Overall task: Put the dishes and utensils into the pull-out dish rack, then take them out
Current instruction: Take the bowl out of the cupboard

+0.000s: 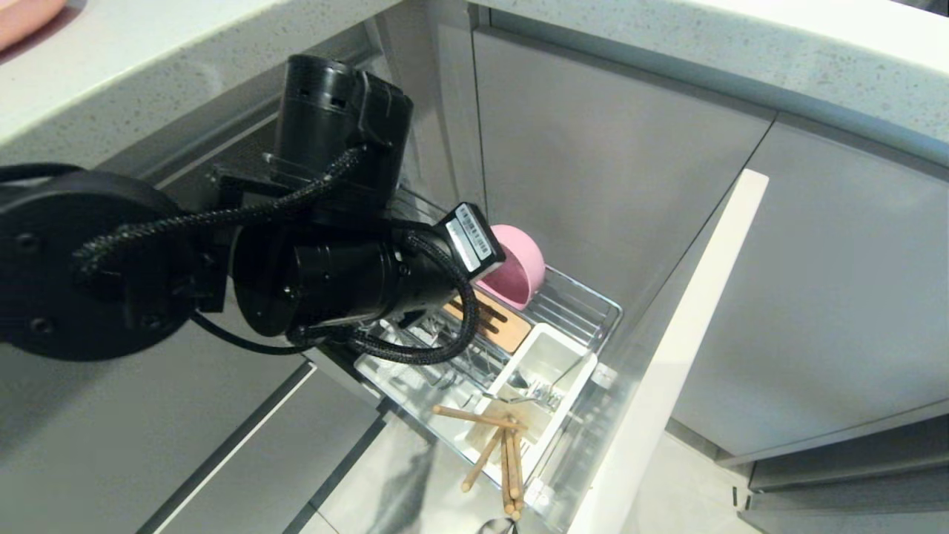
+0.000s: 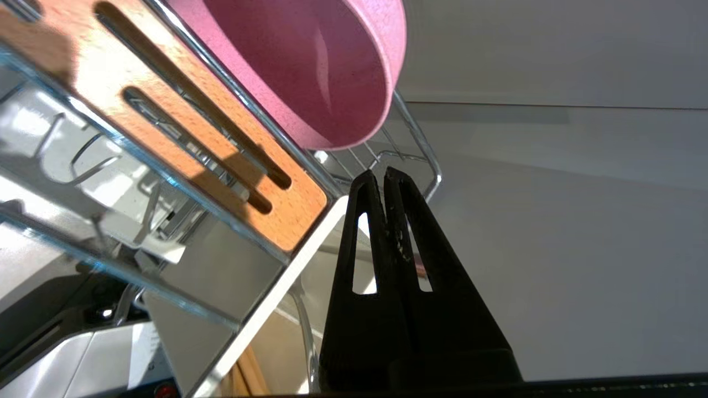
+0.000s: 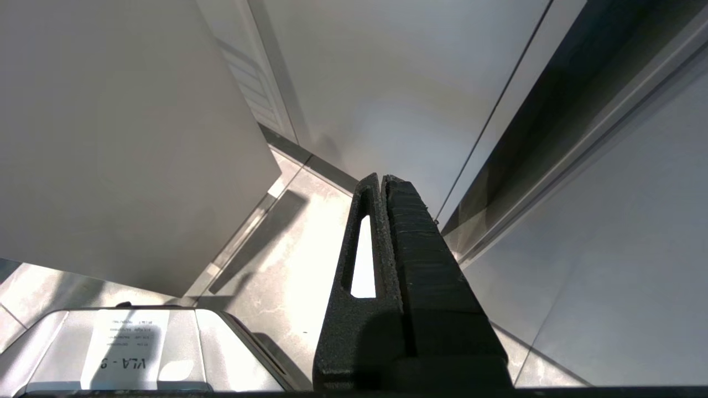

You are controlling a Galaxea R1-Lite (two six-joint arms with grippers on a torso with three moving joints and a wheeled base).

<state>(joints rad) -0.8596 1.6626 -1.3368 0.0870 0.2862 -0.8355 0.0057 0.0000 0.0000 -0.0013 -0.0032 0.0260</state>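
Note:
The pull-out dish rack (image 1: 593,304) stands drawn out of the cabinet. A pink bowl (image 1: 515,271) leans on its side at the rack's inner end, beside the slotted wood strip (image 1: 497,322). Wooden chopsticks (image 1: 497,445) lie crossed over the outer end of the white utensil box (image 1: 549,363), which holds a silver fork-like utensil (image 1: 532,386). My left arm reaches over the rack and hides its own fingers in the head view. In the left wrist view the left gripper (image 2: 383,174) is shut and empty, just short of the bowl (image 2: 310,66) and the rack's wire rim (image 2: 428,160). The right gripper (image 3: 381,178) is shut and empty, hanging near the floor.
The rack's pale front panel (image 1: 667,371) stands to the right of the basket. Grey cabinet doors (image 1: 608,163) close in behind and beside it. A pink dish edge (image 1: 26,18) shows on the speckled countertop (image 1: 148,67) at the far upper left. Tiled floor (image 1: 689,489) lies below.

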